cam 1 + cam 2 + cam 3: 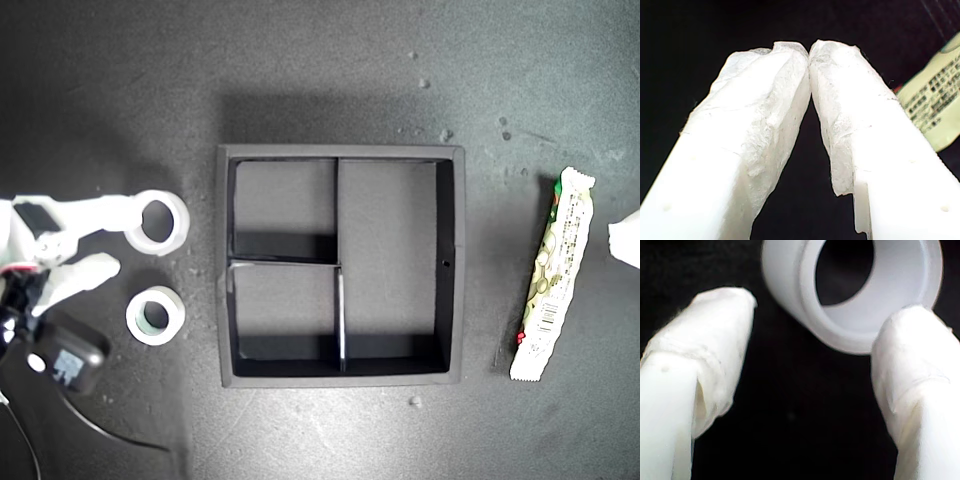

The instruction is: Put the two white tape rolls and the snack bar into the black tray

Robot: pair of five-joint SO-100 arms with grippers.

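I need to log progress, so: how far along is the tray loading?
Nothing is loaded: the black tray holds nothing. My second gripper is open at one white tape roll, not clamped. The other tape roll and the snack bar lie outside; my first gripper is shut beside the bar.

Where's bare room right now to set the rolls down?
All three compartments of the black tray are bare. Open mat lies between tray and snack bar. It is crowded at the exterior view's left: both tape rolls beside my second gripper.
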